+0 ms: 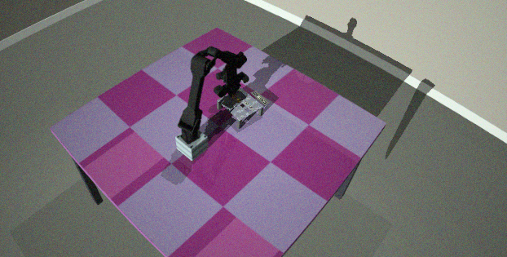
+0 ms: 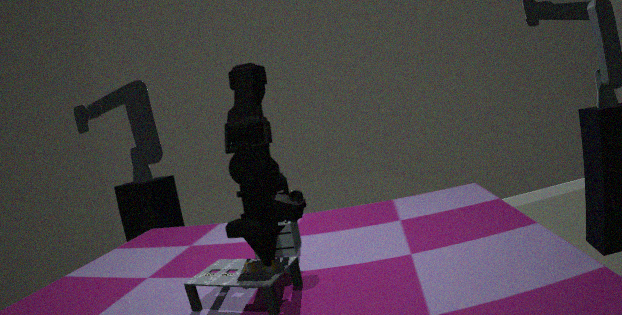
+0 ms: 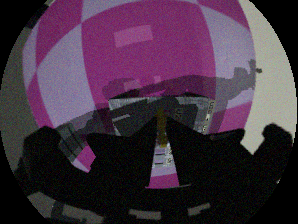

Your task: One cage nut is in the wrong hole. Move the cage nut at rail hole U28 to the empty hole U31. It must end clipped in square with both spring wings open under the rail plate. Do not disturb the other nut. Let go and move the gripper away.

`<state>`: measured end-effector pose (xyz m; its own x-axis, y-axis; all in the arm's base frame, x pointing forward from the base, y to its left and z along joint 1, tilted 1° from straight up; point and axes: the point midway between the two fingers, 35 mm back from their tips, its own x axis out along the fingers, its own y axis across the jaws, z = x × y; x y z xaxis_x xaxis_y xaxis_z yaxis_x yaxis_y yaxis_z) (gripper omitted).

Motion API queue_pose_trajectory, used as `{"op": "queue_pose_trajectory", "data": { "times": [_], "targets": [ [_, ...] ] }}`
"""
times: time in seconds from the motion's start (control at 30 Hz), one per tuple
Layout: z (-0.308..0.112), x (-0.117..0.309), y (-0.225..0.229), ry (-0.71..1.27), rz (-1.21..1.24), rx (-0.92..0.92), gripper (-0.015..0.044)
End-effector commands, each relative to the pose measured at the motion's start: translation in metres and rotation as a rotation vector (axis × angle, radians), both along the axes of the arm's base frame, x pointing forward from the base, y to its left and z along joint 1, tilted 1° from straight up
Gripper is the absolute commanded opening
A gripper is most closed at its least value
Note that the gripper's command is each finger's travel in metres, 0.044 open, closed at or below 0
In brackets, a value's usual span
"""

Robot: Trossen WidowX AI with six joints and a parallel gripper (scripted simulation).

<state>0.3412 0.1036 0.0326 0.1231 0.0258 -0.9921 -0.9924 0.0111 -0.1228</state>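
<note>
- Standing on the desk point(image 1: 271, 181) point(image 2: 360, 245) point(image 3: 150, 60), the arm's pale base point(image 1: 191, 148) is showing in the top view, well in from the left corner.
- Farther in, towards the far corner, the legged rail plate point(image 1: 249, 113) point(image 2: 202, 281) is standing; the exterior view is showing its legs and two square openings.
- Just over it, the gripper point(image 1: 233, 95) point(image 2: 270, 263) point(image 3: 161, 119) is pointing down, its jaws standing narrow and holding the cage nut, which is too small and dark to outline; I cannot tell which hole it is at.
- The wrist view is showing a yellowish strip point(image 3: 162, 132) between the fingers.
- Beyond the desk's edges, only the exterior view is showing two dark arm shapes point(image 2: 142, 120) point(image 2: 605, 40) above black blocks point(image 2: 150, 205) point(image 2: 602, 180).
</note>
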Motion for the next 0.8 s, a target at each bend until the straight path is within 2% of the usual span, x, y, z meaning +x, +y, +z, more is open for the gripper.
{"op": "queue_pose_trajectory", "data": {
  "times": [0.0,0.77],
  "targets": [
    [0.0001,-0.0009,-0.0004,-0.010,-0.004,-0.003,0.0037],
    [-0.0001,-0.0021,-0.0002,-0.039,-0.005,-0.004,0.0037]
  ]
}}
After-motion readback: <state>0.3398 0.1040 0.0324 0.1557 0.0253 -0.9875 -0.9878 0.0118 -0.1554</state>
